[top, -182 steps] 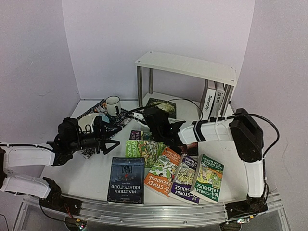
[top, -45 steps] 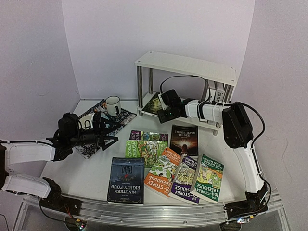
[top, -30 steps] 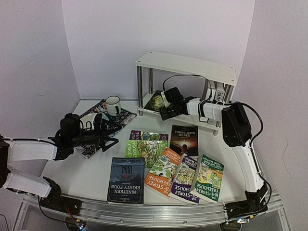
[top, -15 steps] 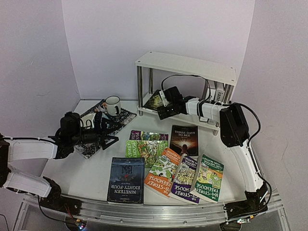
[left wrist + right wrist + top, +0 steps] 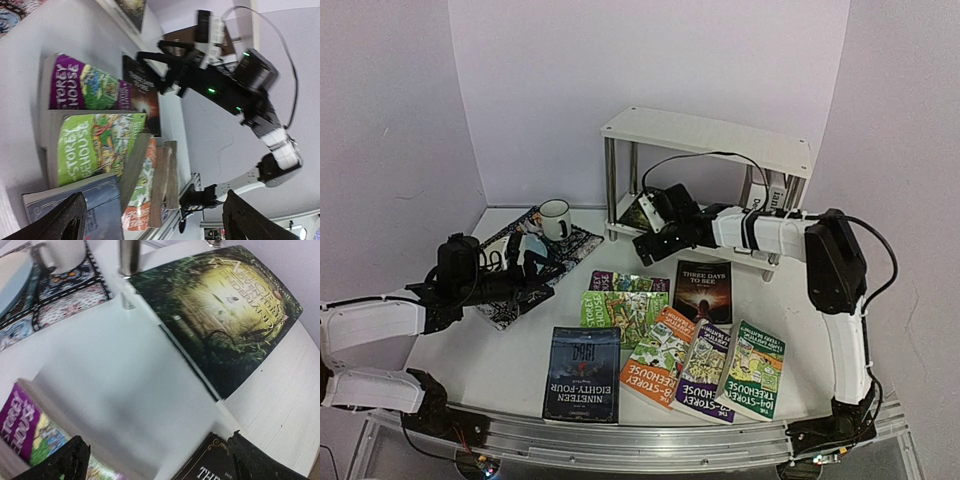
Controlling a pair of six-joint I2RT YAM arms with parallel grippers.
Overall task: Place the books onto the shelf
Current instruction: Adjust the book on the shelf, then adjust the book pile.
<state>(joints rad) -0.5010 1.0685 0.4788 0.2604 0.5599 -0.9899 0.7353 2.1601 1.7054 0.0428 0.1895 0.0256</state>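
Right gripper (image 5: 648, 242) has pulled back a little from the shelf (image 5: 710, 135) vs. half a second ago. Its jaws went from partly closed to wide apart, and it carries nothing now.

Top view: the dark green book (image 5: 642, 212) lies flat on the lower board at the left end, apart from the gripper, so this one looks delivered. Two white books (image 5: 765, 200) stand at the right end of the same board. Several paperbacks (image 5: 660, 355) and a black book (image 5: 701, 290) wait on the table (image 5: 510, 350). Left gripper (image 5: 538, 280) hovers over the mat (image 5: 570, 243) near the mug (image 5: 555, 218), away from the books.

Left wrist view: both fingertips are at the bottom corners, wide apart, nothing btw them. Ahead is the row of paperbacks.

Right wrist view: fingers far apart and empty. The dark green book rests on the white board beside a metal leg (image 5: 129, 255). Its near edge seems to stick out past the board, but I cannot tell for sure.

My judgement: the release is done and most books remain. The black book is closest to the shelf, so it is prob. the easiest next pick.
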